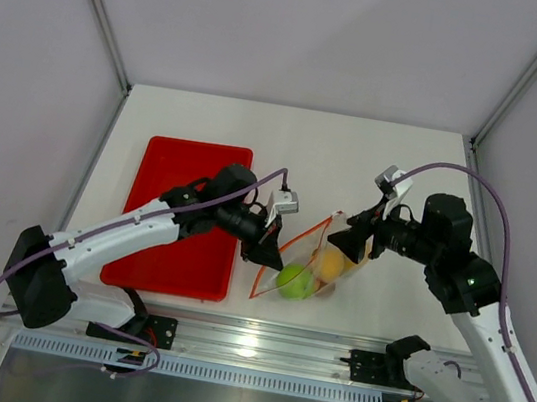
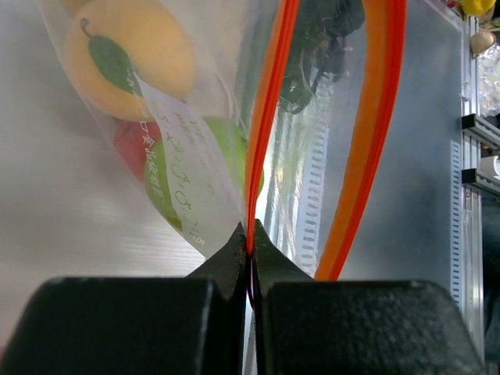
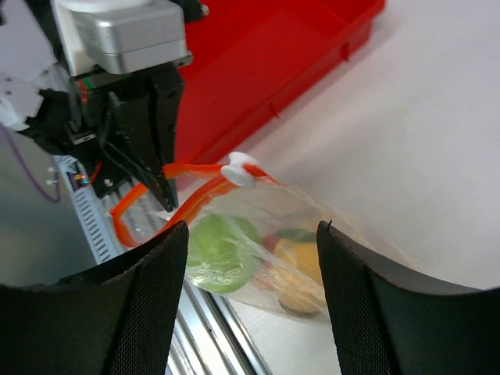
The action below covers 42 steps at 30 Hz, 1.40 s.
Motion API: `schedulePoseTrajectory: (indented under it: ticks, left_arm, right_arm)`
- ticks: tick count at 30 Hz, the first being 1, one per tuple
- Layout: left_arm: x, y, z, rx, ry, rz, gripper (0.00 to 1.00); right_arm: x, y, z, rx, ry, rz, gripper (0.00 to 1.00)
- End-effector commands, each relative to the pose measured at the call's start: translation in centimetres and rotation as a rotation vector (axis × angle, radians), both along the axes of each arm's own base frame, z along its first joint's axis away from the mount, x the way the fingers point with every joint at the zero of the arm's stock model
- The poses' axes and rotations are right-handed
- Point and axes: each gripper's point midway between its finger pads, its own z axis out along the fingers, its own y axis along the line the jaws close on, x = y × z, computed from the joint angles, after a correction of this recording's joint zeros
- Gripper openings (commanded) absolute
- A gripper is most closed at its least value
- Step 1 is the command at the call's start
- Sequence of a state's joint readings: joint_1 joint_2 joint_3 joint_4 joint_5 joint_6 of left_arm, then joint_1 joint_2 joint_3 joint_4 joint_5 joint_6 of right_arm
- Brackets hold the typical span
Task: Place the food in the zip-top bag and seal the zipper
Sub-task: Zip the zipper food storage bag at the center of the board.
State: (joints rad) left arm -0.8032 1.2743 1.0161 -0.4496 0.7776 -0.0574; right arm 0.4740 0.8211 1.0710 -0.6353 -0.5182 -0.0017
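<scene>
The clear zip-top bag (image 1: 308,264) lies near the table's front edge, holding a green apple (image 1: 295,281) and an orange fruit (image 1: 330,263). My left gripper (image 1: 268,250) is shut on the bag's orange-red zipper strip (image 2: 266,101), pinching one lip (image 2: 251,234). The other lip (image 2: 375,133) bows away, so the mouth gapes. Through the plastic the left wrist view shows the orange fruit (image 2: 129,58), the apple (image 2: 226,148) and something red (image 2: 131,142). My right gripper (image 1: 350,242) is open over the bag's far end (image 3: 254,230); a white slider (image 3: 238,170) sits on the zipper.
A red tray (image 1: 186,214) lies left of the bag, under my left arm; it also shows in the right wrist view (image 3: 266,70). The metal rail (image 1: 257,346) runs along the table's front edge just below the bag. Grey walls enclose the table.
</scene>
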Motion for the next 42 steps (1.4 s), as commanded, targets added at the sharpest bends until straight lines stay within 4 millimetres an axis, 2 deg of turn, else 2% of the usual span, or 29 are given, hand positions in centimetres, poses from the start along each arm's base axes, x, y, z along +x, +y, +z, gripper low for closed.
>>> schedulePoseTrajectory:
  ticks: [1, 9, 14, 18, 24, 26, 37, 42]
  left_arm:
    - [-0.5, 0.5, 0.9, -0.05, -0.012, -0.061, 0.01]
    - [-0.6, 0.8, 0.7, -0.052, 0.0, -0.086, 0.01]
    - [-0.8, 0.8, 1.4, -0.059, 0.0, -0.101, 0.0]
    - [-1.1, 1.2, 2.0, -0.063, -0.013, -0.121, 0.01]
    - [-0.9, 1.8, 2.5, -0.07, -0.02, -0.127, 0.01]
    - [-0.9, 1.8, 2.5, -0.076, -0.017, -0.132, 0.01]
    - [-0.5, 1.5, 2.9, -0.1, -0.005, -0.139, 0.01]
    - [-0.3, 1.7, 2.9, -0.1, -0.006, -0.128, 0.0]
  right_arm:
    - [-1.0, 1.7, 2.9, 0.113, -0.129, 0.223, 0.68]
    - [1.1, 1.2, 3.0, 0.165, -0.107, 0.214, 0.68]
    - [2.8, 1.2, 2.6, 0.155, -0.099, 0.204, 0.69]
    - [3.4, 1.3, 2.3, 0.166, -0.073, 0.235, 0.68]
    - [2.8, 1.8, 2.2, 0.22, -0.047, 0.335, 0.66]
    - [2.0, 2.1, 2.1, 0.25, -0.012, 0.396, 0.63]
    - [0.1, 3.0, -1.0, 0.273, 0.072, 0.503, 0.58]
    - [-0.3, 4.0, -1.8, 0.272, 0.109, 0.544, 0.39]
